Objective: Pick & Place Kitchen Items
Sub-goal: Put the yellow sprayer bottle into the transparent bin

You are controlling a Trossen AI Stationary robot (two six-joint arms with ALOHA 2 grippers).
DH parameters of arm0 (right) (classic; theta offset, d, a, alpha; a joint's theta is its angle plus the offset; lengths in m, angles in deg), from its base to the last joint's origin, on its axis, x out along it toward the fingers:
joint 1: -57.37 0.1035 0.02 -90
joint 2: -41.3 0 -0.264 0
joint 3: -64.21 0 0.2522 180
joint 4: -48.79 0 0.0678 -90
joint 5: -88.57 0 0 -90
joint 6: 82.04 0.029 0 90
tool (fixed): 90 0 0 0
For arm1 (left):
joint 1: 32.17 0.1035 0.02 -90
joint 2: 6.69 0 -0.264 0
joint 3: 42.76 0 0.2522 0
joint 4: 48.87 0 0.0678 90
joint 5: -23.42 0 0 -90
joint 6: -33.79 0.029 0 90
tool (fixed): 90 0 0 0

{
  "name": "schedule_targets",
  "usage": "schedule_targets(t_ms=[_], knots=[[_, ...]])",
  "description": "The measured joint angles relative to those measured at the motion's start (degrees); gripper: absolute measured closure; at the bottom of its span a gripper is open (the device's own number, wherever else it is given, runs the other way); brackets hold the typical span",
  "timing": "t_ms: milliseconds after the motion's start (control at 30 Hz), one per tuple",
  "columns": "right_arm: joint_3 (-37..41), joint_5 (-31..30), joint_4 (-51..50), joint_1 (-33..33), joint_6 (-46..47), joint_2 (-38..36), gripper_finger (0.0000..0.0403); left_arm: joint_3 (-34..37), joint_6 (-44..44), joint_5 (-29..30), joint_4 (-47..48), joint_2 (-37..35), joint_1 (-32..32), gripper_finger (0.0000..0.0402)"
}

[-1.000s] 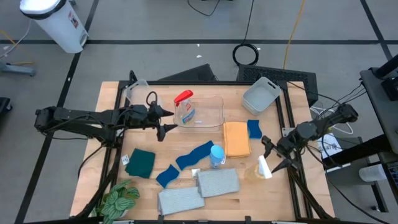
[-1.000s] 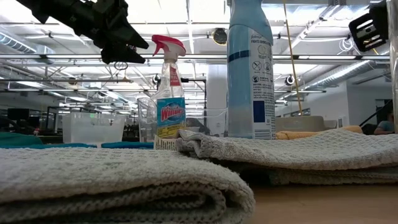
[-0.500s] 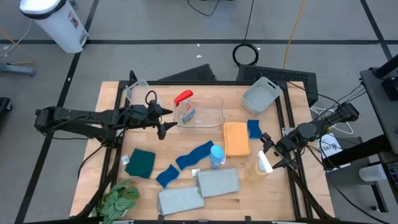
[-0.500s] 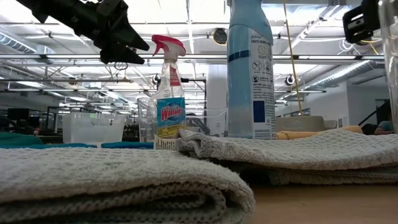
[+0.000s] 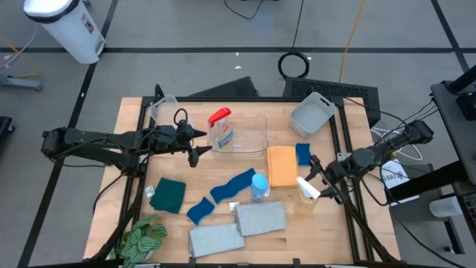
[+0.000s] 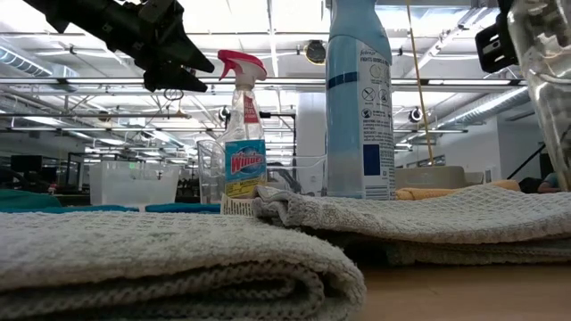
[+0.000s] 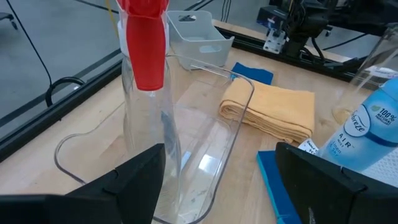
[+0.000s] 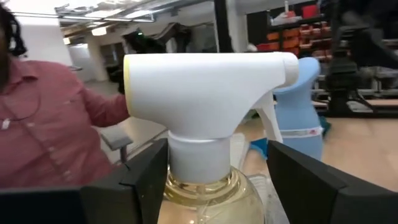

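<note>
The white-trigger bottle (image 5: pixel 306 190) of yellowish liquid leans near the table's right edge, with my right gripper (image 5: pixel 317 181) shut on it. The red-trigger bottle (image 5: pixel 222 131) stands upright in a clear tub (image 5: pixel 253 135) at the far middle. My left gripper (image 5: pixel 196 144) hovers open just left of it, touching nothing. A blue-capped bottle (image 5: pixel 259 184) stands mid-table. Around it lie a blue cloth (image 5: pixel 232 184), a teal cloth (image 5: pixel 169 193), a blue sponge (image 5: pixel 199 211), an orange cloth (image 5: pixel 282 165) and a second blue sponge (image 5: pixel 303 154). Two grey folded towels (image 5: pixel 260 218) lie near the front edge. My right gripper pinches the white-trigger bottle's shoulder (image 8: pixel 181 188), just below the neck, one finger on each side. The fingers come level from the table's right. The bottle is tilted, its white head (image 5: pixel 307 185) leaning toward the left.
A grey tub (image 5: pixel 312 113) sits at the far right corner and a small clear tub (image 5: pixel 163 110) at the far left. A green leafy plant (image 5: pixel 143 240) stands at the near left corner. A person in a red shirt (image 8: pixel 56 106) is beyond the table.
My right gripper has shifted a little toward the table's left and tipped, taking the white-trigger bottle along. The bottle stood upright a second ago and now leans with its head toward the left.
</note>
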State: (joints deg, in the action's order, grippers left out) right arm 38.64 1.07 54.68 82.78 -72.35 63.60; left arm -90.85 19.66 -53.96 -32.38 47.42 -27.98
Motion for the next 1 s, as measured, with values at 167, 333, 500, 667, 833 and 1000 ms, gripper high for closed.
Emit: schedule_targets(t_ms=[167, 333, 500, 667, 833, 1000], knots=[[-0.74, -1.14, -0.33, 0.75, 0.14, 0.68, 0.0188, 0.00, -0.02, 0.00, 0.00, 0.00, 0.02, 0.0094], [-1.71, -1.01, -0.50, 2.64, -1.66, 0.67, 0.0225, 0.00, -0.02, 0.00, 0.02, 0.00, 0.01, 0.0094], [-1.77, -0.98, -0.35, 4.79, -3.62, 0.66, 0.0270, 0.00, 0.00, 0.00, 0.02, 0.00, 0.00, 0.0094], [-1.77, -0.98, -0.17, 5.89, -5.09, 0.65, 0.0299, 0.00, 0.09, 0.00, 0.02, 0.00, 0.02, 0.0094], [-1.77, -0.98, 2.28, 5.95, -5.08, 0.91, 0.0286, 0.00, 0.28, 0.00, 0.04, 0.00, 0.01, 0.0094], [-1.77, -1.00, 7.68, 5.95, -6.04, 1.66, 0.0287, 0.00, 0.33, 0.00, 0.04, 0.00, 0.01, 0.0094]])
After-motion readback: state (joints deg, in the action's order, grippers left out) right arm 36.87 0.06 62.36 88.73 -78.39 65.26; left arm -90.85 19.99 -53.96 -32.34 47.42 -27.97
